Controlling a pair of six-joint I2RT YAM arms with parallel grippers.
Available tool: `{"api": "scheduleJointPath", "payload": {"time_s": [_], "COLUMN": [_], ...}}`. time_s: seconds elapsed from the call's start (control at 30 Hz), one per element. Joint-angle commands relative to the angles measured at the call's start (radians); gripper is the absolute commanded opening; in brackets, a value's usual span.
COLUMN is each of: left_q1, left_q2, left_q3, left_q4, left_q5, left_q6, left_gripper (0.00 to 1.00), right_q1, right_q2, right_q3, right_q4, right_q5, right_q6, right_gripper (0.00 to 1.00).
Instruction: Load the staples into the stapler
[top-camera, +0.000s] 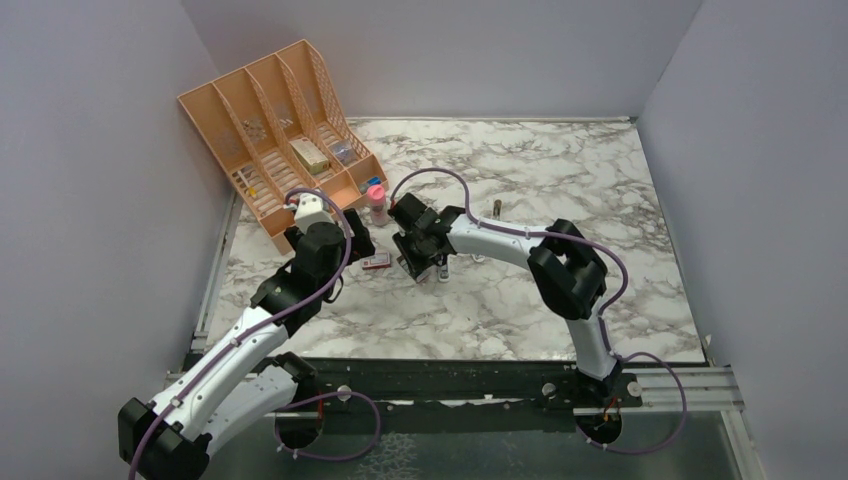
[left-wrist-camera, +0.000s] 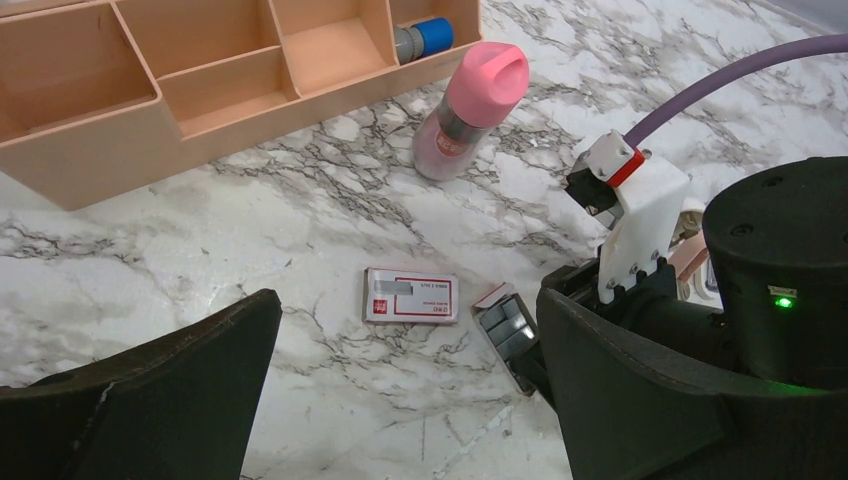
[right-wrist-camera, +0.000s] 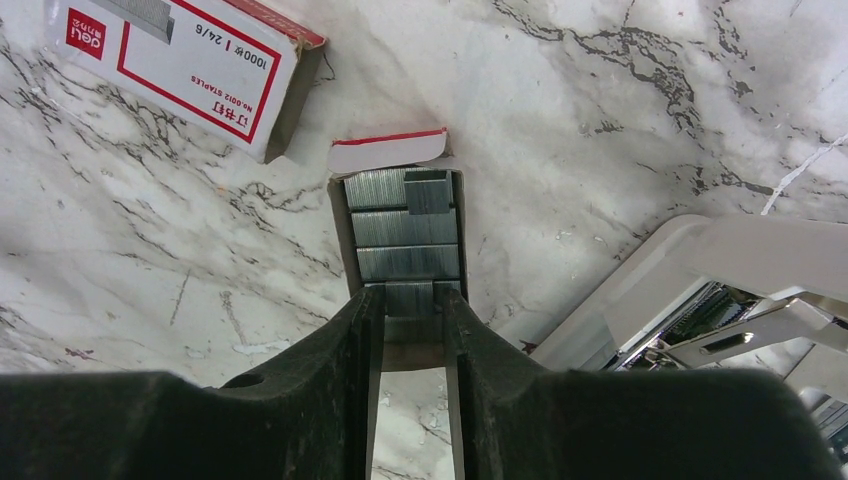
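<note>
The staples (right-wrist-camera: 405, 230) lie as silvery strips in a small open grey tray with a red-edged flap. The tray rests on the marble next to its red-and-white sleeve (right-wrist-camera: 190, 65). My right gripper (right-wrist-camera: 410, 300) hangs over the tray's near end, open by a narrow gap, with a short strip between its fingertips. The white stapler (right-wrist-camera: 700, 300) lies open at the right, its metal channel showing. My left gripper (left-wrist-camera: 405, 305) is wide open above the sleeve (left-wrist-camera: 412, 296) and holds nothing. The tray (left-wrist-camera: 507, 325) shows beside its right finger.
A pink-capped bottle (left-wrist-camera: 470, 110) stands just beyond the sleeve. Behind it is the orange desk organiser (left-wrist-camera: 200, 90), with a blue-capped item (left-wrist-camera: 425, 38) in one bay. A small dark object (top-camera: 497, 207) stands on the marble further right. Walls close three sides.
</note>
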Motion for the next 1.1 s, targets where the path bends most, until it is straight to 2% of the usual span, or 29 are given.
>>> {"api": "scheduleJointPath", "payload": {"time_s": [0.0,0.27,0.6,1.07], "left_q1": [0.005,0.005,0.005,0.005], "left_q2": [-0.011,-0.013,-0.024,-0.039], "left_q3": [-0.010,-0.013,-0.015,-0.013], "left_q4": [0.015,0.015,0.010,0.004], "left_q5": [-0.005,-0.005,-0.010,-0.011], "left_q6": [-0.004,-0.006,-0.005,-0.007], "left_gripper": [0.99,0.99,0.99,0.99], "right_q1": [0.011,0.019,0.023,0.023], "right_q2": [0.016,0.028,0.016,-0.144], "right_q3": [0.006,0.009,0.014,-0.048], "right_q4": [0.004,-0.007,-0.014,0.051], "right_q5": [-0.011,0.005,0.060,0.107], "right_q6": [-0.013,-0.024,-0.004,0.031], "right_gripper": [0.34,0.34,0.23,0.23]}}
